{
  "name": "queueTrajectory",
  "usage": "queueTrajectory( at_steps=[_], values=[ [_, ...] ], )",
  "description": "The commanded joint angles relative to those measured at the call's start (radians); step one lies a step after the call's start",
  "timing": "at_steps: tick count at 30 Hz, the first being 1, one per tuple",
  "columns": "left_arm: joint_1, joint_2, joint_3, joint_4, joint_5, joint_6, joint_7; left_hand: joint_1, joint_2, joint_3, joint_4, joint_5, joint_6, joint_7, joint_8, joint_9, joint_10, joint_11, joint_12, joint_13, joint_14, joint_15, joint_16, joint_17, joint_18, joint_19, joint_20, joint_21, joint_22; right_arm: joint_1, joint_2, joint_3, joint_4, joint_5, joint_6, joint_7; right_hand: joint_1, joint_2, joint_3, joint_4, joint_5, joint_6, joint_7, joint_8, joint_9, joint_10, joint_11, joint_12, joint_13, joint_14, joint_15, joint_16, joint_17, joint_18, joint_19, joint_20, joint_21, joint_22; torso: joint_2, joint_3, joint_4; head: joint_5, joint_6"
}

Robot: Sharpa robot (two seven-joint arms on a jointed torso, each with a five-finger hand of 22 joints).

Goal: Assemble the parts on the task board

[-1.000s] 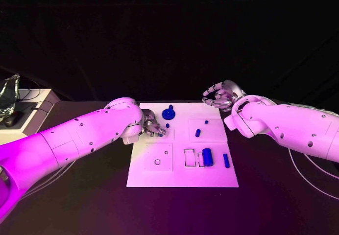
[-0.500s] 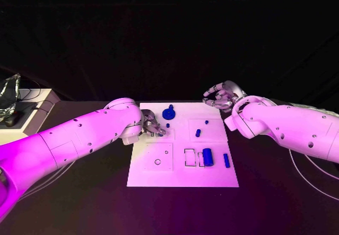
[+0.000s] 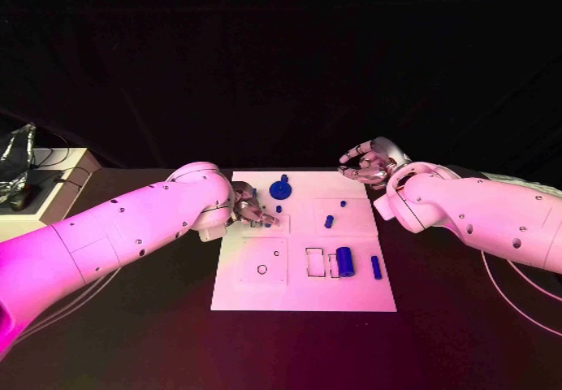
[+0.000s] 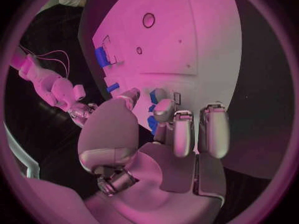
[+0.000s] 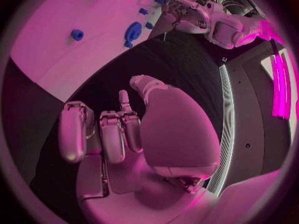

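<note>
Fingers (image 3: pixel 260 216) of the left hand (image 3: pixel 251 206) hover above the board (image 3: pixel 302 288) at its left edge, left of centre in the head view; the wrist view shows small blue pieces (image 4: pixel 152 120) right at the fingertips, but whether they are pinched or only lie below I cannot tell. Nearest the camera, in the board's lower half, a blue cylinder (image 3: pixel 344 261) stands beside a rectangular slot, with a thin blue bar (image 3: pixel 375 266) just right of it and a small ring mark further left. Higher up lie two small blue pegs (image 3: pixel 329 220), and near the far edge a round blue gear (image 3: pixel 280 189). The left forearm hides the table left of the board. At the upper right, off the board's far corner, the right hand (image 3: pixel 370 162) hovers above the black table (image 3: pixel 140 341) with fingers curled in, holding nothing. At the far left edge sits a pale box (image 3: pixel 53 175).

Since a second ago the right hand has drifted slightly rightward and the left arm has shifted a little; the parts lie as before.
</note>
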State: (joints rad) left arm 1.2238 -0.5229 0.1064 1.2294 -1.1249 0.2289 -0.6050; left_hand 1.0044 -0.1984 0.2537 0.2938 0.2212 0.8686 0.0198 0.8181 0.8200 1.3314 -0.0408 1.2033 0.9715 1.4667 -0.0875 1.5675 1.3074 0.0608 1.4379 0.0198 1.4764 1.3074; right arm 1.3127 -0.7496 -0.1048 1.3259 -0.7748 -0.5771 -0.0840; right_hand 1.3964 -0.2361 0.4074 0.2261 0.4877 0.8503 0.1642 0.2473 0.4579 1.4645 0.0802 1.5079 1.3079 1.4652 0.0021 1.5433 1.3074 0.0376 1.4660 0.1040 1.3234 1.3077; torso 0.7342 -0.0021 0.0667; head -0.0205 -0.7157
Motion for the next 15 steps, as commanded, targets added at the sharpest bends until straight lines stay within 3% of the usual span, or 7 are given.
queueTrajectory(
  at_steps=[1, 5, 10, 11, 15],
  values=[
    [0.001, -0.006, 0.009, 0.012, -0.009, 0.021, -0.014, 0.002, 0.007, -0.004, 0.000, -0.001, -0.001, 0.008, 0.001, -0.001, -0.006, 0.001, 0.000, 0.000, 0.104, -0.004, 0.003, 0.263, -0.013, 0.005, 0.002, -0.004, 0.059, -0.002, -0.002, 0.000, -0.001, 0.003, 0.009, 0.011, 0.004, -0.010, 0.002, -0.003, -0.001, -0.007, 0.002, 0.002, 0.001, 0.039, -0.001, -0.004, 0.195, 0.082, 0.000, -0.005, 0.165, 0.018, 0.003, -0.001, 0.001, 0.094, 0.000, -0.0011, 0.0009, 0.000, 0.003],
    [0.001, -0.013, 0.029, 0.028, -0.006, 0.020, -0.016, 0.002, 0.008, -0.006, 0.000, -0.001, -0.001, 0.008, 0.001, -0.001, -0.007, 0.001, -0.002, -0.003, 0.104, -0.004, 0.003, 0.262, -0.013, 0.004, 0.002, -0.005, 0.058, -0.005, -0.004, 0.000, -0.001, -0.008, 0.007, 0.015, 0.009, -0.015, 0.008, -0.015, -0.006, -0.008, 0.002, 0.003, 0.004, 0.039, -0.001, -0.004, 0.195, 0.083, 0.000, -0.005, 0.165, 0.018, 0.004, -0.002, 0.002, 0.095, 0.001, -0.0012, 0.0010, 0.002, 0.005],
    [0.000, -0.032, 0.074, 0.053, 0.006, 0.027, -0.024, 0.002, 0.010, -0.010, 0.000, -0.001, -0.003, 0.008, 0.000, -0.002, -0.010, 0.002, -0.006, -0.009, 0.103, -0.004, 0.002, 0.261, -0.012, 0.002, 0.002, -0.007, 0.054, -0.010, -0.006, 0.000, -0.001, -0.013, 0.006, 0.017, 0.009, -0.016, 0.008, -0.015, -0.007, -0.008, 0.002, 0.003, 0.004, 0.038, -0.001, -0.005, 0.195, 0.083, 0.000, -0.005, 0.165, 0.018, 0.004, -0.002, 0.001, 0.095, 0.002, -0.0018, -0.0031, 0.004, 0.012],
    [0.000, -0.040, 0.085, 0.059, 0.014, 0.029, -0.028, 0.003, 0.012, -0.012, 0.000, -0.001, -0.004, 0.009, -0.001, -0.002, -0.011, 0.002, -0.007, -0.010, 0.103, -0.004, 0.001, 0.259, -0.012, 0.000, 0.002, -0.008, 0.052, -0.010, -0.007, 0.000, -0.002, -0.013, 0.005, 0.018, 0.009, -0.016, 0.008, -0.015, -0.007, -0.008, 0.002, 0.003, 0.004, 0.038, -0.001, -0.005, 0.195, 0.083, 0.000, -0.005, 0.165, 0.018, 0.004, -0.002, 0.001, 0.095, 0.002, -0.0006, -0.0021, 0.004, 0.013],
    [0.001, -0.066, 0.112, 0.070, 0.037, 0.026, -0.034, 0.028, 0.029, -0.028, -0.001, 0.008, -0.029, 0.019, -0.025, -0.013, -0.030, 0.011, -0.024, -0.035, 0.099, 0.002, -0.005, 0.248, -0.007, -0.015, 0.006, -0.021, 0.029, -0.011, -0.012, 0.000, -0.006, -0.008, 0.000, 0.020, 0.009, -0.016, 0.009, -0.016, -0.008, -0.008, 0.002, 0.003, 0.004, 0.038, -0.001, -0.005, 0.195, 0.083, 0.000, -0.005, 0.165, 0.018, 0.004, -0.002, 0.001, 0.095, 0.001, 0.0003, 0.0013, 0.001, 0.017]
  ],
)
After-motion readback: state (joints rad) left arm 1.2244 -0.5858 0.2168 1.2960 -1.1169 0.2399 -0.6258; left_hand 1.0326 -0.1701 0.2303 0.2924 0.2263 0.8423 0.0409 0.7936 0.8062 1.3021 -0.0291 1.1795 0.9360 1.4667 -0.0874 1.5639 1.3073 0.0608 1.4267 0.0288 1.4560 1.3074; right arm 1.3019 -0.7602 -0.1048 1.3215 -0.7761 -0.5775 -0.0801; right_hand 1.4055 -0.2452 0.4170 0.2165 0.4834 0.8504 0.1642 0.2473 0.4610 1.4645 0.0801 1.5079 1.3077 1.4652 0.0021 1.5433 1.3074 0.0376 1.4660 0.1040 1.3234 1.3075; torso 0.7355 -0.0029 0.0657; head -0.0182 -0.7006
